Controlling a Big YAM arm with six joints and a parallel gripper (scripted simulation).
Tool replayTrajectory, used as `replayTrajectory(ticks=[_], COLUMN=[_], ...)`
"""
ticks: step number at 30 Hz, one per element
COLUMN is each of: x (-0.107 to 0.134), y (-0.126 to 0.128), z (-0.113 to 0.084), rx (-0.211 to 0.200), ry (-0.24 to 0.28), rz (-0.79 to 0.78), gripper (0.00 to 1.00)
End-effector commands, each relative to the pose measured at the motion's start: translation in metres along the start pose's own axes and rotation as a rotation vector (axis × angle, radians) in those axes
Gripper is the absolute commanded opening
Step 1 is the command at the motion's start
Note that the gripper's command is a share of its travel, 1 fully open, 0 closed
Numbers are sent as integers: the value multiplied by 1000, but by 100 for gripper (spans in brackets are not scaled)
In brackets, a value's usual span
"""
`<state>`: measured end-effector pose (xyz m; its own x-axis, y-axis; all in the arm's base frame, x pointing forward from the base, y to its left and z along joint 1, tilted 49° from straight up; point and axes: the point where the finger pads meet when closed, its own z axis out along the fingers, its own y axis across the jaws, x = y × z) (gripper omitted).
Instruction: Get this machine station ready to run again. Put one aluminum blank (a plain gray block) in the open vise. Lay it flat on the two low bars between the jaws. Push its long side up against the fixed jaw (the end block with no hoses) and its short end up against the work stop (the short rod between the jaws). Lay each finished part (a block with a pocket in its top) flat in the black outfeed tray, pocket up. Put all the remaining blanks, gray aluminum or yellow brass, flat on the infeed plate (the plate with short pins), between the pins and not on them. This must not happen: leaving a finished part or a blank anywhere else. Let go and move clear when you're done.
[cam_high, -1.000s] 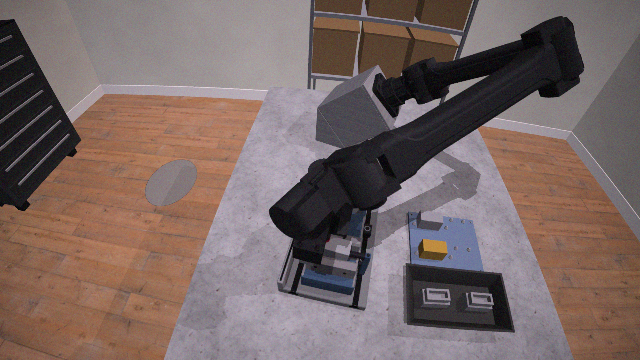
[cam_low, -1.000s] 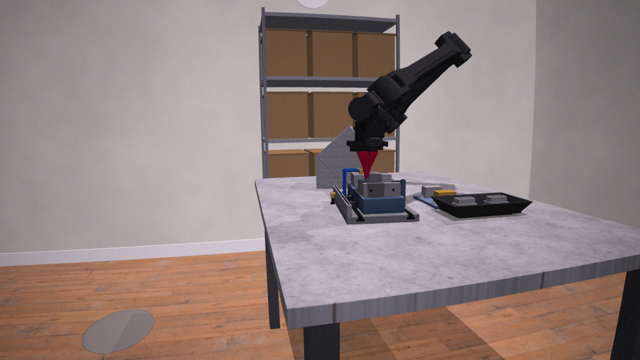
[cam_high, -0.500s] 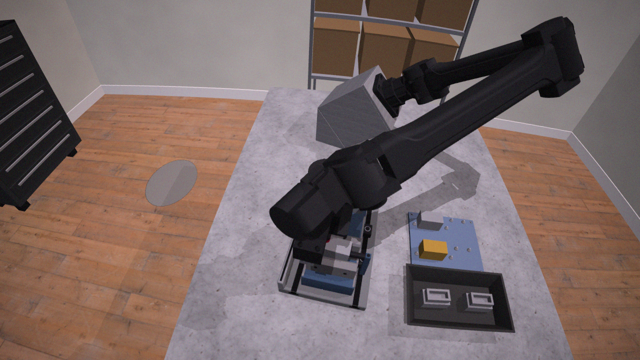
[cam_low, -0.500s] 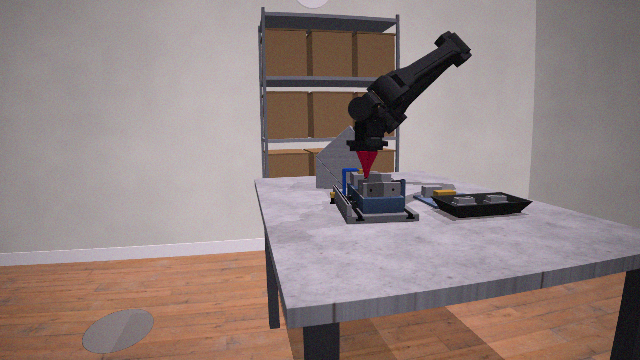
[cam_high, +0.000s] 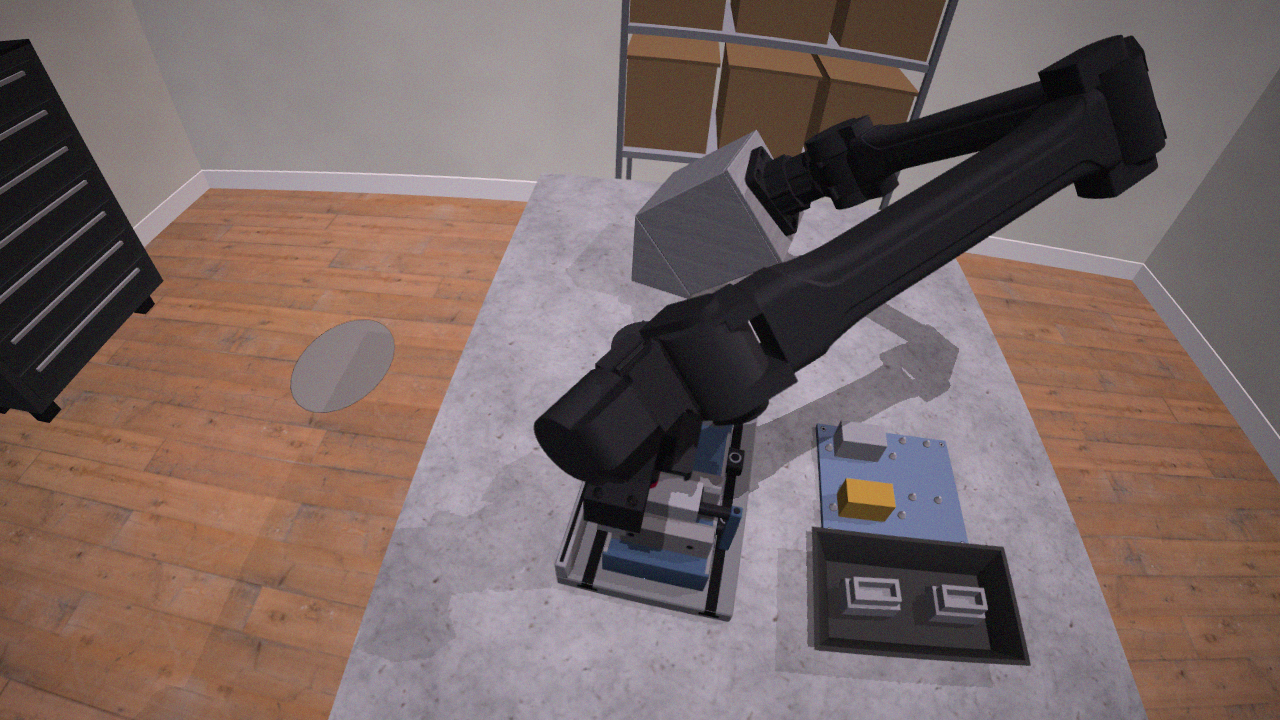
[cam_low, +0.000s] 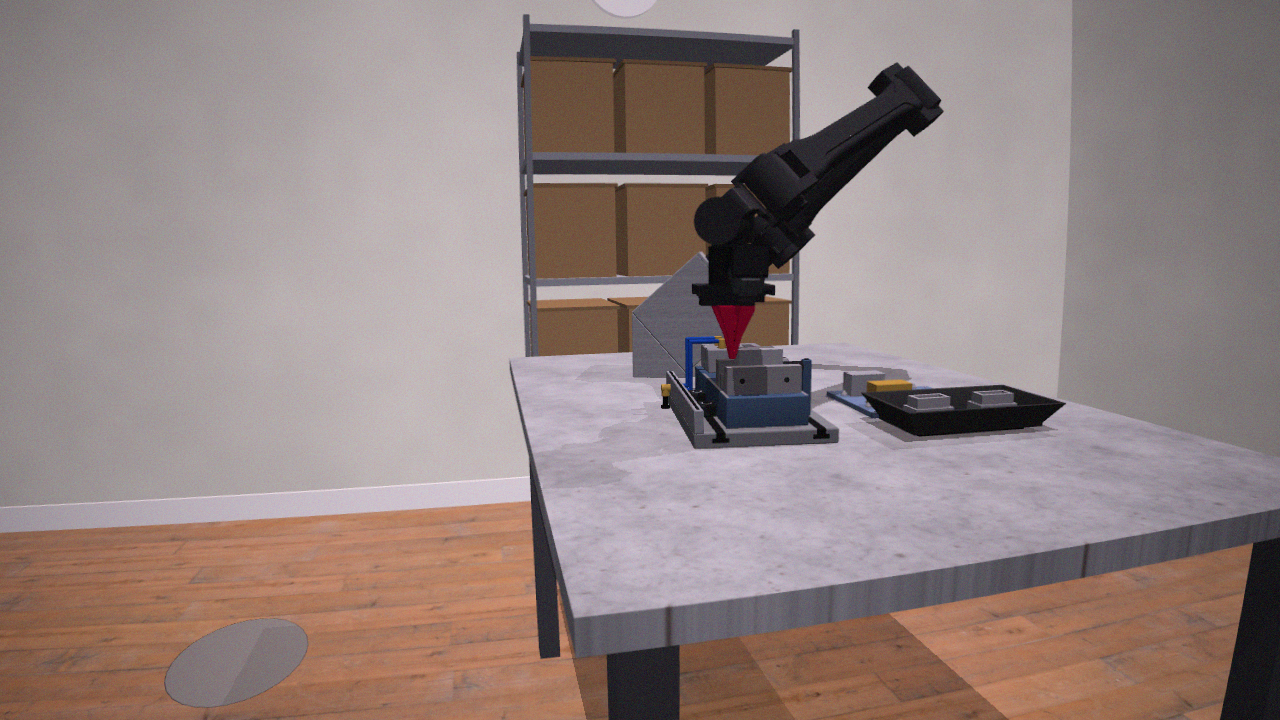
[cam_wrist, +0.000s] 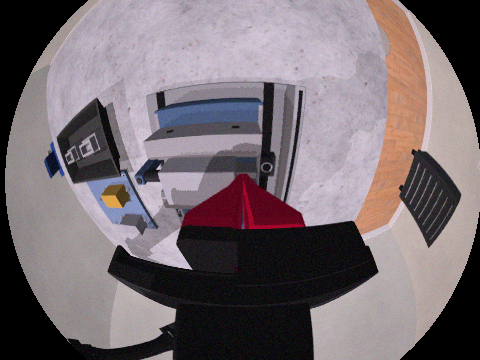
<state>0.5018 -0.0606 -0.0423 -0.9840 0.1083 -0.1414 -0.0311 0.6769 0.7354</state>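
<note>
Closed fingers at the vise; blanks on the plate, finished parts in the tray

Top view: The gripper (cam_high: 654, 484) (cam_low: 733, 356) (cam_wrist: 243, 180) is over the vise (cam_high: 572, 573) (cam_low: 769, 437) (cam_wrist: 295, 115), fingers mostly hidden by the arm (cam_high: 850, 268) (cam_low: 805, 179). Gray block (cam_high: 673, 499) (cam_wrist: 190, 182) between the jaws, partly covered. A gray blank (cam_high: 861, 442) (cam_low: 863, 382) (cam_wrist: 134, 223) and a brass blank (cam_high: 866, 499) (cam_low: 888, 386) (cam_wrist: 115, 195) sit apart on the blue infeed plate (cam_high: 935, 525) (cam_low: 845, 400) (cam_wrist: 135, 202). Two finished parts (cam_high: 872, 608) (cam_low: 928, 404) (cam_wrist: 90, 145) lie in the black outfeed tray (cam_high: 921, 654) (cam_low: 966, 422) (cam_wrist: 111, 142), pockets up, side by side with space between.

Exterior view: red fingers pinched together, pointing down behind the fixed jaw (cam_high: 663, 539) (cam_low: 760, 378) (cam_wrist: 205, 145). Tray beside the infeed plate.

Wrist view: fingers clenched on nothing, tips near the block's end away from the work stop (cam_high: 714, 509) (cam_wrist: 151, 174). The stop's rod points at the opposite short end. Cannot tell whether block meets stop or fixed jaw; support bars mostly hidden.
</note>
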Motion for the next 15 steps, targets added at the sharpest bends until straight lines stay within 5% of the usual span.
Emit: replayTrajectory(ticks=[1, 15], x=[-12, -9], y=[4, -8], z=[5, -5], rx=[-9, -4], ry=[6, -9], rz=[-36, -14], gripper=[0, 0])
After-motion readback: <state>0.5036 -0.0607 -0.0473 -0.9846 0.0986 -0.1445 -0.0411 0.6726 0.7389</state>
